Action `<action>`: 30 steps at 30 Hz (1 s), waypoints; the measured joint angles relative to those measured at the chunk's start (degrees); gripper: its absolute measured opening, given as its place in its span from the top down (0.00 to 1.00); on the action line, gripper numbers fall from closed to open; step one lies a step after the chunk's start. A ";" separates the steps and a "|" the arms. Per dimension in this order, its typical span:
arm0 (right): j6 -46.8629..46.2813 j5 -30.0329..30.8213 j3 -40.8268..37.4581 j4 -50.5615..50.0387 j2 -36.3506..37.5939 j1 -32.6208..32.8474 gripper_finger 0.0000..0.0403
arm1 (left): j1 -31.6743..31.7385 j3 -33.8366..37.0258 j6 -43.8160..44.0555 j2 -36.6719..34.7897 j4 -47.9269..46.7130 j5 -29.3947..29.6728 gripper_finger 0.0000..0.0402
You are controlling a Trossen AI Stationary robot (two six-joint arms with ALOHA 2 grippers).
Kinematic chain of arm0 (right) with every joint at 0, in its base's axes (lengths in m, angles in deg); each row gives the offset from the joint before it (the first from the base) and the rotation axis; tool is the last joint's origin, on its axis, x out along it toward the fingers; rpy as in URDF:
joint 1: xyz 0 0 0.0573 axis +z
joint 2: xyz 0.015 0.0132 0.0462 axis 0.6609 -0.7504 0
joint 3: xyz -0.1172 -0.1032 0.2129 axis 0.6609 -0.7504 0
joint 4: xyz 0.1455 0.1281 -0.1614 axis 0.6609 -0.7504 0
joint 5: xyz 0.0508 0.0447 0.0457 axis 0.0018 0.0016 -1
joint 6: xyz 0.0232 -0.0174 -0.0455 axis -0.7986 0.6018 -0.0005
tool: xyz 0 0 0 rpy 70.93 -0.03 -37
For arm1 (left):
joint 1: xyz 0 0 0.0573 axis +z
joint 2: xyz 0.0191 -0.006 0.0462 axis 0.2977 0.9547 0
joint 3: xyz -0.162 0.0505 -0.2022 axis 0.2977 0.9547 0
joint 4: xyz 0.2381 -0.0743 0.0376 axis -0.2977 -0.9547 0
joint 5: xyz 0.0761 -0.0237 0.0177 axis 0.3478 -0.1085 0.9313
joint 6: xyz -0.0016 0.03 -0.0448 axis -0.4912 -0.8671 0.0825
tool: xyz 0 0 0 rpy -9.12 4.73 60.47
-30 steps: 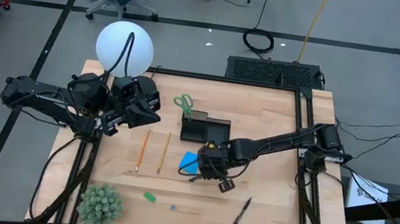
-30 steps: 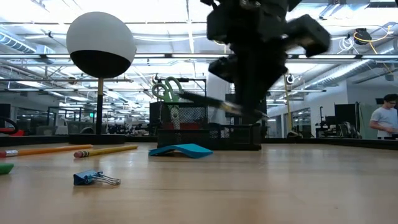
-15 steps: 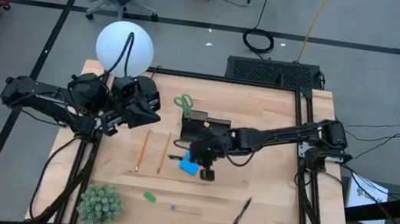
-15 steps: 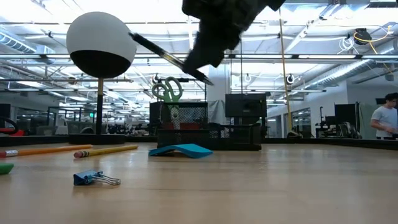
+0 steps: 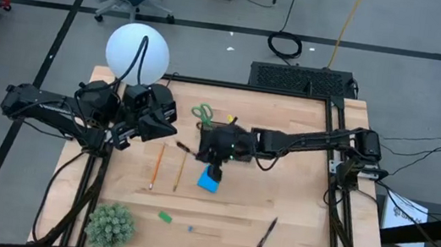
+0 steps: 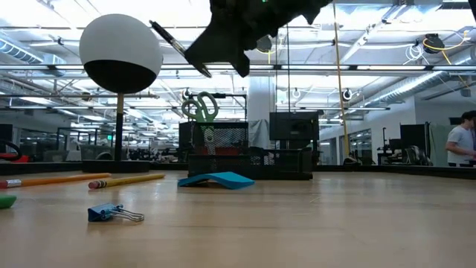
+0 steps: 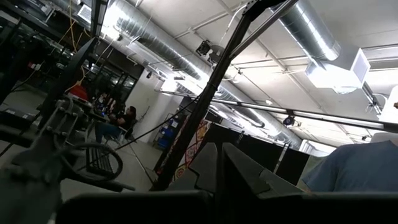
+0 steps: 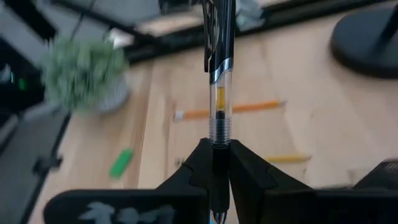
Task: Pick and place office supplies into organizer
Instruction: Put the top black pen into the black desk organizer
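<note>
My right gripper (image 5: 211, 145) hovers over the black organizer (image 5: 240, 136), shut on a dark pen (image 5: 184, 147) that sticks out toward the table's left. Green-handled scissors (image 5: 202, 113) stand in the organizer. The blue note pad (image 5: 210, 180) lies on the table near the organizer. Two orange pencils (image 5: 157, 165) (image 5: 180, 168), the green eraser (image 5: 165, 216), a tiny blue piece (image 5: 190, 228) and another dark pen (image 5: 266, 234) also lie on the table. My left gripper (image 5: 152, 121) waits by the lamp, shut. My right gripper pinches the pen between its two fingers (image 8: 193, 169) at the dark grip section (image 8: 219, 152) near one end. The clear barrel and clip end (image 8: 219, 37) stick out forward beyond the fingertips. The pen is lifted clear, slanting upward (image 6: 178, 48) high above the table.
The white globe lamp (image 5: 137, 53) stands at the far left, its base beside my left arm. The fuzzy plant ball (image 5: 109, 227) sits at the near left corner. A blue binder clip (image 6: 111, 214) lies on the near table. Bare wood shows right of the organizer.
My right gripper, holding the pen, has risen and moved from near the note pad toward the far edge and left, coming over the organizer. It has turned, so the pen now points left and slants upward. The note pad has stayed on the table.
</note>
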 joint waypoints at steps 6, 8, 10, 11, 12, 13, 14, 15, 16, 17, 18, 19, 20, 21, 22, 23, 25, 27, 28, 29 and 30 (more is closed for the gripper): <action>-2.62 0.00 0.00 7.12 0.00 -2.74 0.94 | 0.00 0.00 -0.02 0.00 -0.01 0.00 0.95; -2.63 0.00 0.00 8.24 0.00 -3.43 0.94 | 0.01 0.00 -0.01 0.00 -0.01 0.00 0.95; -2.63 -0.01 0.00 8.57 0.00 -4.02 0.94 | 0.02 0.00 -0.01 -0.01 -0.01 0.00 0.95; -2.63 0.00 0.00 8.52 0.00 -4.30 0.94 | 0.00 0.00 0.00 0.00 0.00 0.00 0.95; -2.65 0.00 0.00 8.44 0.00 -4.59 0.94 | 0.00 0.00 0.00 0.00 -0.02 0.00 0.95; -2.66 0.00 0.00 8.42 0.00 -4.82 0.94 | 0.00 0.00 -0.02 0.00 0.00 0.00 0.95; -2.65 0.00 0.00 8.42 0.00 -5.06 0.94 | 0.00 0.00 0.00 0.00 -0.02 0.02 0.95; -2.69 0.00 0.00 8.42 0.00 -5.34 0.94 | 0.00 0.00 -0.02 0.00 -0.01 0.00 0.95; -3.05 0.00 0.00 8.42 0.00 -5.61 0.94 | 0.01 0.00 0.00 0.00 -0.02 0.00 0.95; -3.48 0.00 0.00 8.41 0.00 -5.90 0.94 | 0.01 0.00 -0.02 0.00 0.00 0.00 0.95; -3.86 0.00 0.00 8.39 -0.01 -6.19 0.94 | 0.00 0.00 -0.01 0.00 0.00 0.01 0.95; -4.11 0.00 0.00 8.39 -0.02 -6.46 0.94 | 0.00 0.00 0.00 0.00 -0.01 0.02 0.95; -4.16 0.00 0.00 8.39 -0.02 -6.66 0.94 | 0.00 0.00 -0.02 0.00 -0.01 0.00 0.95; -4.16 0.00 0.00 8.39 -0.02 -6.90 0.94 | 0.00 0.00 0.00 0.00 -0.02 0.00 0.95; -4.16 0.00 0.00 8.39 -0.02 -7.09 0.94 | 0.00 0.00 -0.02 0.00 -0.02 0.00 0.95; -4.15 0.00 0.00 8.39 -0.02 -7.28 0.94 | 0.00 0.00 -0.02 0.00 0.00 0.00 0.95; -4.16 -0.02 0.00 8.35 -0.02 -7.66 0.94 | 0.00 0.00 -0.02 0.00 0.00 0.00 0.95; -4.16 -0.02 -0.37 8.66 -0.02 -7.95 0.94 | 0.00 0.00 -0.02 0.00 0.00 0.00 0.95; -4.29 -0.02 -0.83 8.92 -0.02 -8.09 0.94 | 0.02 0.00 -0.02 0.00 0.00 0.00 0.95; -4.67 -0.02 -1.41 9.20 -0.02 -8.34 0.94 | 0.01 0.00 -0.02 0.00 0.00 0.00 0.95; -5.37 -0.04 -2.51 9.69 0.23 -8.55 0.94 | 0.00 0.00 -0.02 0.00 0.00 0.00 0.95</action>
